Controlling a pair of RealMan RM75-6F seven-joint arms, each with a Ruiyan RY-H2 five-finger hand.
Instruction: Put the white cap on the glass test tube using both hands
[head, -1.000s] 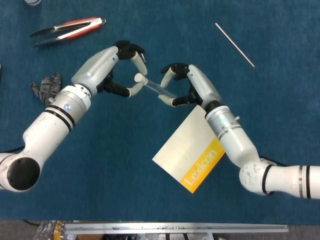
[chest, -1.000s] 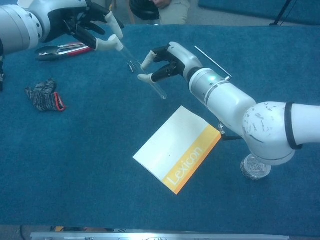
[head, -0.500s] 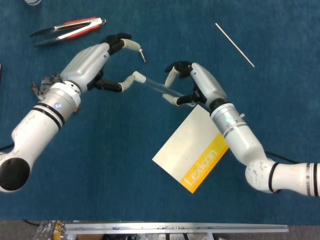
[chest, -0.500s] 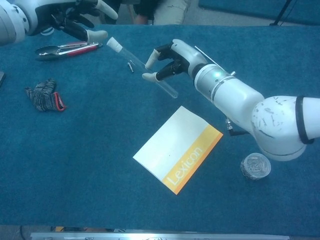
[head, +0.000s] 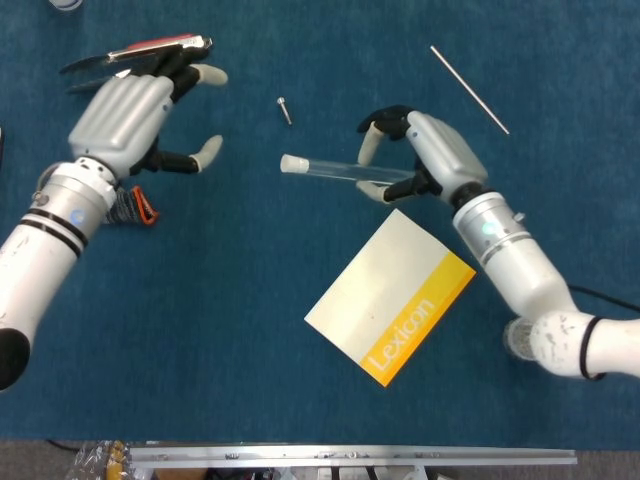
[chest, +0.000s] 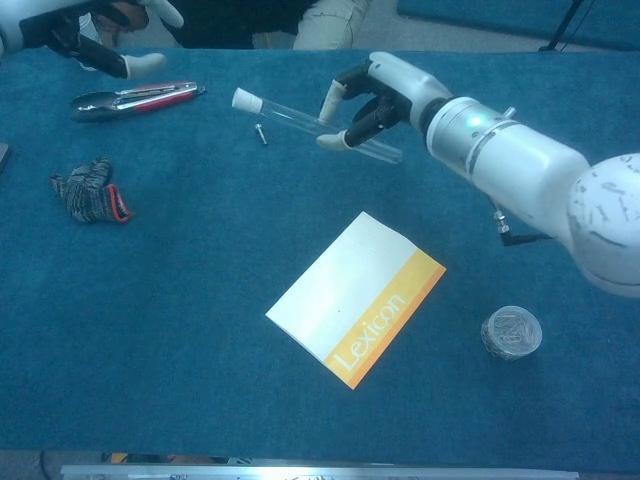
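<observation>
We see the right hand (head: 415, 160) gripping the glass test tube (head: 345, 172) beyond the booklet (head: 392, 296), white cap (head: 293, 163) on its end; the left hand (head: 135, 115) spreads wide, holding nothing.

Bare surface (head: 230, 260) is lying open between the two hands, with only a small screw (head: 285, 109) sitting there. The booklet (head: 391, 297) is lying just beside the right hand (head: 430, 155), toward the near edge. Tongs (head: 135, 58) and a glove (chest: 90, 189) are crowding the left hand (head: 135, 115). A rod (head: 469, 88) is lying beyond the right hand.
</observation>
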